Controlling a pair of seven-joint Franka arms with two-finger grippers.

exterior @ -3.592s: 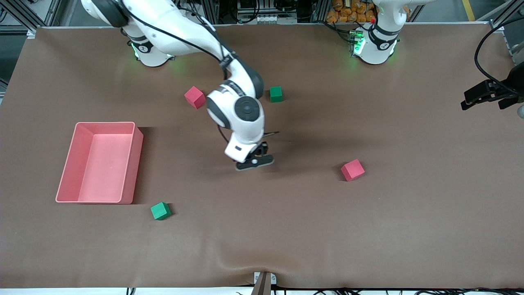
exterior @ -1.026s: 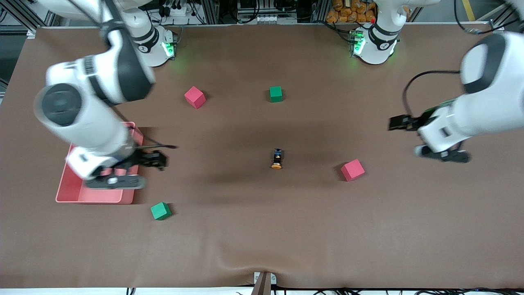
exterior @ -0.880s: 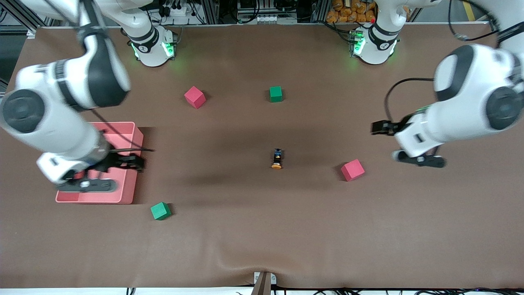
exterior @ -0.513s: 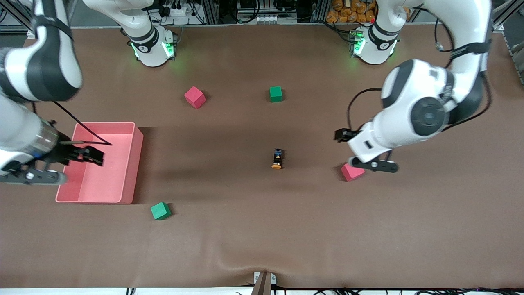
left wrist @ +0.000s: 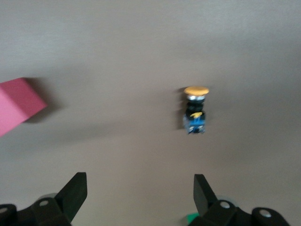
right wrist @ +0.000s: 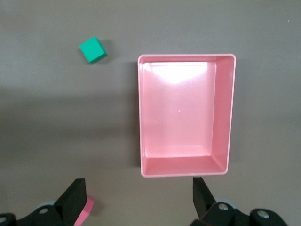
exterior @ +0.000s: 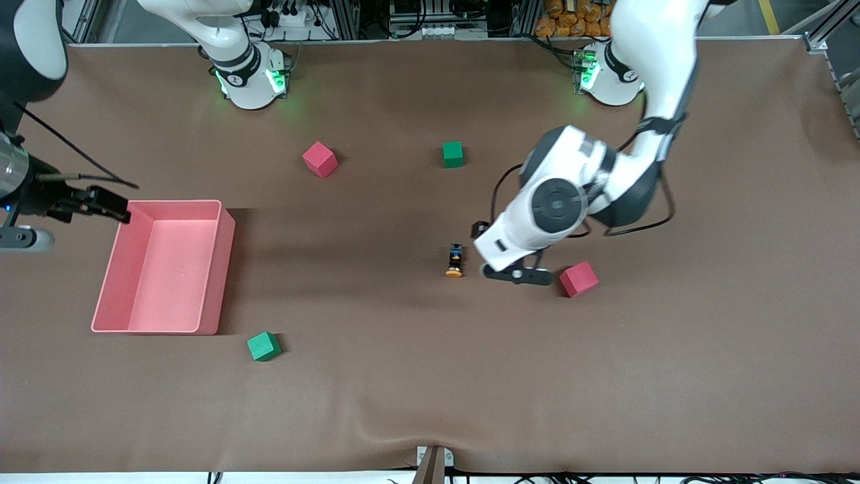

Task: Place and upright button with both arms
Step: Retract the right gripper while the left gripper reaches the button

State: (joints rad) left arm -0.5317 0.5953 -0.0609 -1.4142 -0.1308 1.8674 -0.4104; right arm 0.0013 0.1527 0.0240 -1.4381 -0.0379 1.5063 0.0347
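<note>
The button (exterior: 455, 260) lies on its side at frame centre — the open, empty left gripper (exterior: 516, 274) hangs well above the table, clear of it. The right gripper (exterior: 89, 215) waits open at the frame's left edge.

Front cam: high, across the table (exterior: 430, 403), facing both arm bases, whole surface in frame. Left wrist cam: low, straight down, close on the button (left wrist: 195, 109) and a red cube (left wrist: 16, 109), both also in front view. Right wrist cam: higher, straight down on the pink bin (right wrist: 184, 115) and a green cube (right wrist: 91, 49), shared with front view.
</note>
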